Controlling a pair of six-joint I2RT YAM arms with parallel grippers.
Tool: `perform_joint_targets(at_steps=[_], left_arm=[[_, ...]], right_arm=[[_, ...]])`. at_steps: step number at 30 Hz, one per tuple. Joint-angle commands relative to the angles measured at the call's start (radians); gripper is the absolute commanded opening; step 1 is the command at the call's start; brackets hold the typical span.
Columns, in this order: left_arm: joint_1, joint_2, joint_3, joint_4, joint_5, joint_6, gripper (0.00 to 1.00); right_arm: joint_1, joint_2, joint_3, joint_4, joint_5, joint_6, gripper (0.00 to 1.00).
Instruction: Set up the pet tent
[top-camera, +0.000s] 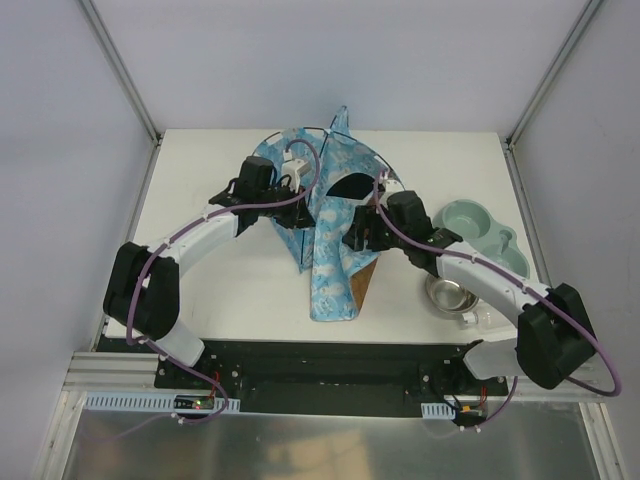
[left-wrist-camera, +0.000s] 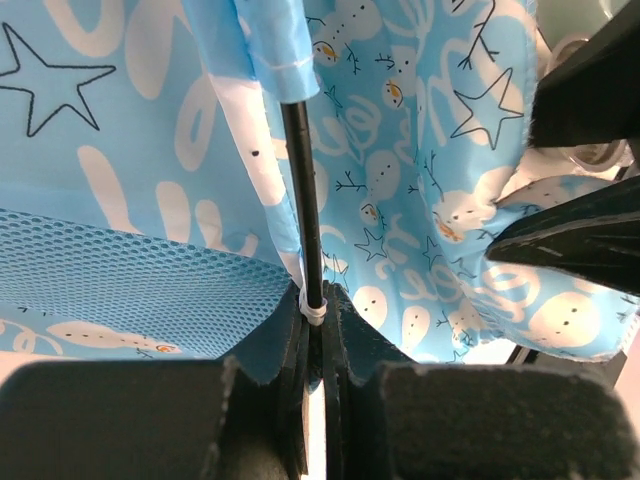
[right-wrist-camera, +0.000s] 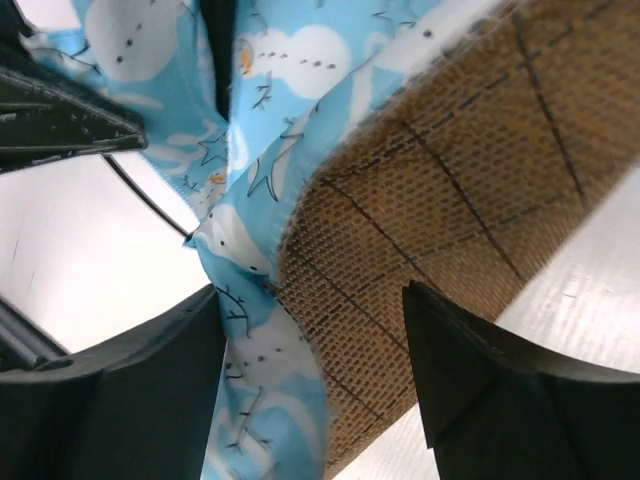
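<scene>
The tent (top-camera: 335, 260) is lying half-raised in the middle of the white desk (top-camera: 220, 290). Its soft blue cloth, printed with snowmen and stars, is sagging around a dark arched doorway. The left claw (left-wrist-camera: 318, 335) is clenching a thin, smooth black pole (left-wrist-camera: 303, 180) just below its pale ferrule, beside a panel of blue mesh (left-wrist-camera: 120, 285). The right claw (right-wrist-camera: 315, 370) is standing released, its blunt black fingers straddling a fold of cloth and the edge of a coarse brown woven panel (right-wrist-camera: 450, 180) stitched in a grid. To the right, a teal double feeder (top-camera: 480, 235) and a shiny steel bowl (top-camera: 452, 295) are sitting near the tent.
</scene>
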Motion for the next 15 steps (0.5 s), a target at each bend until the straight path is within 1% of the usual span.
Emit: perform_joint_targets(at_steps=[1,3,4,5,7,8,10,15], left_arm=[[-0.005,0.0,0.026,-0.035,-0.028,-0.047,0.0],[-0.005,-0.005,0.023,-0.035,-0.029,-0.042,0.0],[-0.005,-0.006,0.023,-0.035,-0.031,-0.039,0.0],[-0.005,-0.006,0.022,-0.035,-0.031,-0.037,0.0],[-0.005,-0.008,0.02,-0.037,-0.034,-0.036,0.0],[-0.005,-0.009,0.02,-0.035,-0.033,-0.034,0.0],[-0.005,-0.011,0.017,-0.035,-0.034,-0.033,0.0],[-0.005,-0.016,0.016,-0.04,-0.037,-0.027,0.0]], right_arm=[[0.008,-0.088,-0.02,0.045,0.316,0.133,0.78],[0.009,-0.105,-0.025,0.04,0.372,0.159,0.88],[0.008,-0.111,-0.025,0.038,0.386,0.165,0.97],[0.008,-0.116,-0.022,0.038,0.401,0.169,0.99],[0.008,-0.125,-0.016,0.038,0.414,0.175,0.99],[0.008,-0.131,-0.014,0.011,0.409,0.179,0.99],[0.008,-0.148,-0.014,0.008,0.385,0.19,0.99],[0.006,-0.189,-0.036,0.029,0.374,0.233,0.99]])
